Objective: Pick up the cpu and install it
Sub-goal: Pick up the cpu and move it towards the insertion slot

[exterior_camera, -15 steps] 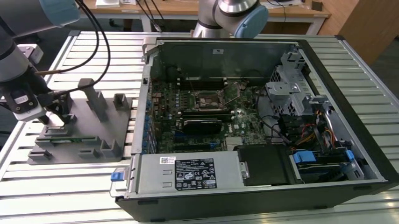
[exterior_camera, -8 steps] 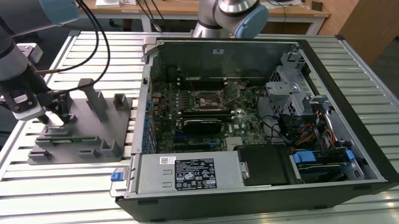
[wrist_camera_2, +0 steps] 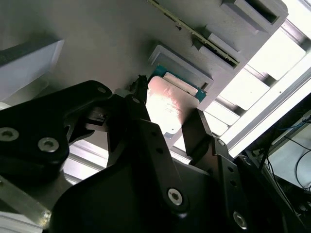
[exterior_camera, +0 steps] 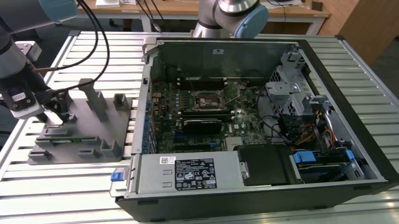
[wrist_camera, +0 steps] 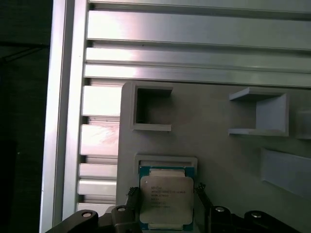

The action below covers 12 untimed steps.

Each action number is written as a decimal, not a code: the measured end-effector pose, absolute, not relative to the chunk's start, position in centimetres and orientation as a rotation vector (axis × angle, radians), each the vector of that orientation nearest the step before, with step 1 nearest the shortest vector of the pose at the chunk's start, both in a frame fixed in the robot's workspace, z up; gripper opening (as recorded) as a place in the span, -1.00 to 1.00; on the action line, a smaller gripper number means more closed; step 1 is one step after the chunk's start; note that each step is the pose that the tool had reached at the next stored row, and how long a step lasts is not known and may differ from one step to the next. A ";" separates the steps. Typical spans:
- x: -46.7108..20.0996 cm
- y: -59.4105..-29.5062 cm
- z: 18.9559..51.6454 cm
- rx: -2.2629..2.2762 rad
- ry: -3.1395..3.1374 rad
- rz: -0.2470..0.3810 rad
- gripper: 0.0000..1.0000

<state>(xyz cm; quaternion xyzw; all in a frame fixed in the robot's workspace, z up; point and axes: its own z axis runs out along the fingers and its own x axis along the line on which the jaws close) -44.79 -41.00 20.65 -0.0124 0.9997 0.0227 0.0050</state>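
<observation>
Pick-up under way: the pincer [wrist_camera: 165, 206] straddles the cpu [wrist_camera: 166, 198] in its grey fixture [wrist_camera: 228, 160] pocket, lower centre of frame, fingers apart either side. Squeezing squarely matters next.

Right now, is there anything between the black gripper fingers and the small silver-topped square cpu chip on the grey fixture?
Nothing visible. The gripper straddles the cpu, one finger at each side, in both wrist views; contact is unclear.

an open computer case [exterior_camera: 349, 93] sits beside a grey fixture [exterior_camera: 93, 126] on the slatted table [exterior_camera: 62, 186].
</observation>
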 end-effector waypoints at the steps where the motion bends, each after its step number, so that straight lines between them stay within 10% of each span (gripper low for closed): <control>1: -44.8 -41.0 20.7 -0.039 3.130 0.071 0.07; 12: -44.8 -41.0 21.7 -0.039 3.131 0.071 0.07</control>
